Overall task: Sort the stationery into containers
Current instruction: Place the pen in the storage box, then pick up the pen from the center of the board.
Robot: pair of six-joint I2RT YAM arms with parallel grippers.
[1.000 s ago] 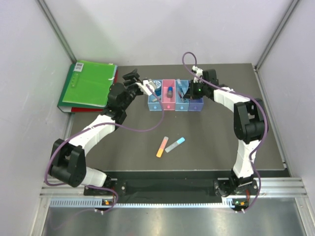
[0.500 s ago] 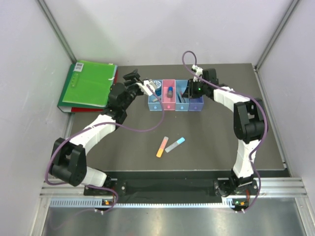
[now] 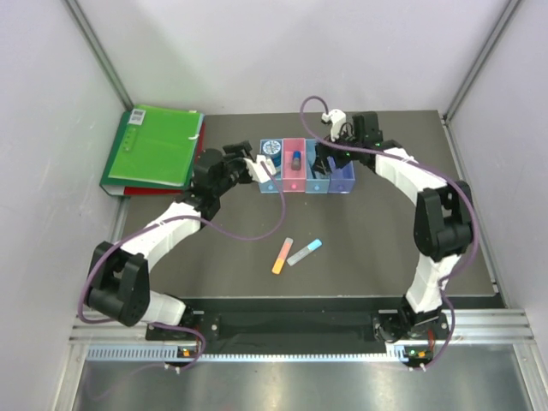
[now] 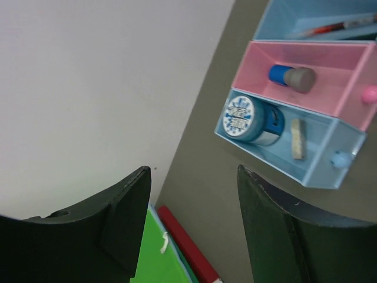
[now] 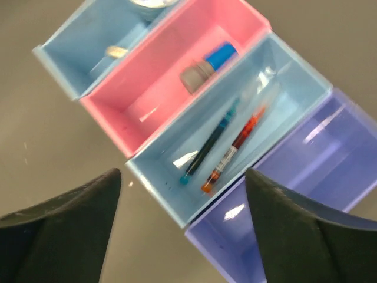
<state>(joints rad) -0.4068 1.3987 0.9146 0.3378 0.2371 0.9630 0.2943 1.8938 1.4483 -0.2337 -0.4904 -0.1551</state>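
The containers [image 3: 306,169] are a joined row of bins at the back of the table. The blue tape roll [image 4: 254,119] lies in the left light blue bin [image 3: 271,168]. The blue-capped piece [image 5: 209,66] lies in the pink bin [image 3: 294,167]. A thin blue pen [image 5: 212,141] and a red pen [image 5: 235,147] rest side by side in the third bin [image 5: 235,127]. My right gripper [image 5: 182,174] hangs open above that bin, holding nothing. My left gripper [image 4: 193,177] is open and empty, just left of the row. An orange-pink stick [image 3: 282,256] and a grey stick [image 3: 305,252] lie on the table.
A big green folder [image 3: 152,145] lies on a red one at the back left, close to the left of my left gripper [image 3: 253,165]. A small beige piece [image 4: 298,138] sits beside the tape roll. The purple bin [image 5: 330,153] holds nothing. Walls enclose the table on three sides.
My right gripper has gone from shut to open over the bins, and it has risen a little. My left gripper has come down slightly beside the row.
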